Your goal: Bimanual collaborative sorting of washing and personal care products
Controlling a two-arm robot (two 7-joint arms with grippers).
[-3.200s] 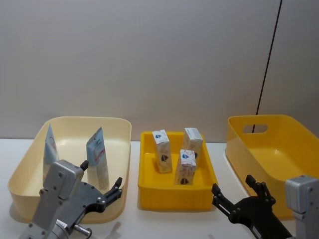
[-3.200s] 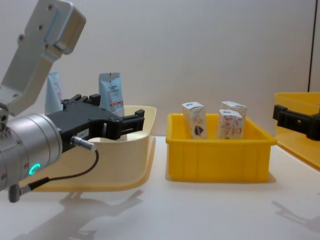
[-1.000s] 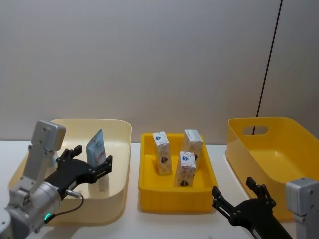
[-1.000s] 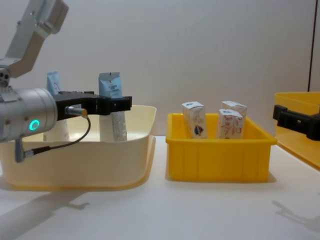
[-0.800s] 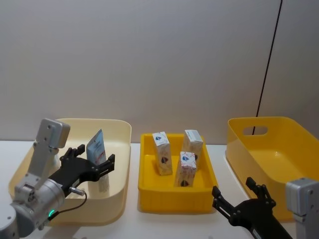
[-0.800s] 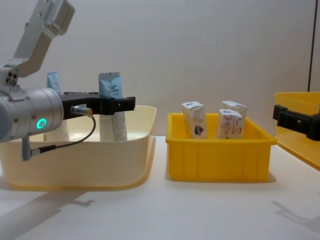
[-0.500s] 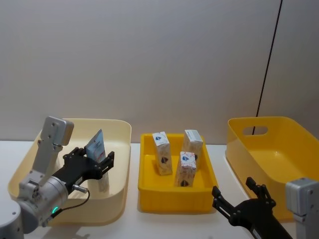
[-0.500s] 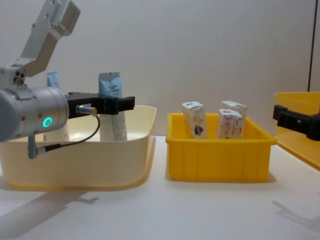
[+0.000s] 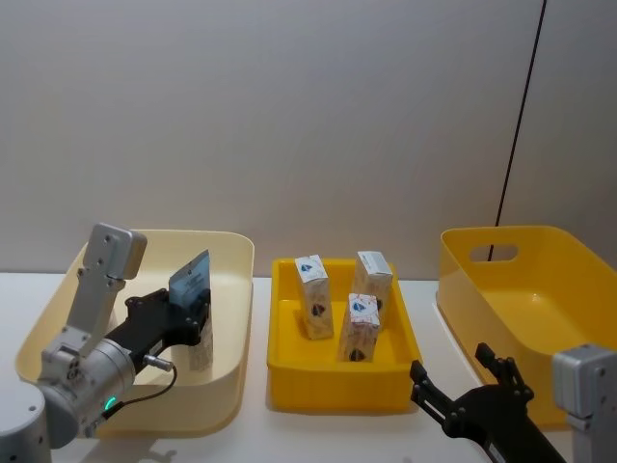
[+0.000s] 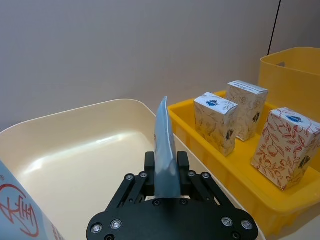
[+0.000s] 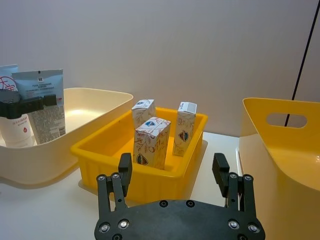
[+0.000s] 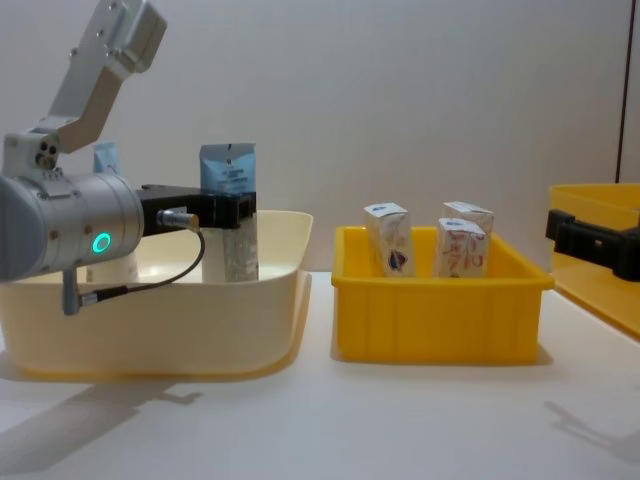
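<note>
Two pale blue squeeze tubes stand in the cream tub point(image 9: 162, 232). My left gripper point(image 9: 199, 318) is shut on the nearer tube point(image 9: 192, 279), holding it upright by its middle; the same tube point(image 10: 165, 145) rises edge-on between the fingers point(image 10: 149, 161) in the left wrist view. In the chest view the held tube point(image 12: 228, 168) is right of the other tube point(image 12: 105, 158), which is partly hidden behind the arm. Three white cartons point(image 9: 313, 294) stand in the yellow tray point(image 9: 337, 384). My right gripper point(image 9: 453, 365) hovers open, low in front of the tray's right corner, with nothing between its fingers.
A deep yellow tub point(image 9: 465, 282) with a handle slot stands at the right, beside the right gripper point(image 11: 172, 170). The yellow tray point(image 12: 440, 320) sits between the cream tub point(image 12: 180, 320) and the yellow tub. Bare white table lies in front of all three.
The left gripper reached into the cream tub, straddled the nearer tube and has now shut on it; the tube shifted slightly toward the tray. The right arm has not moved.
</note>
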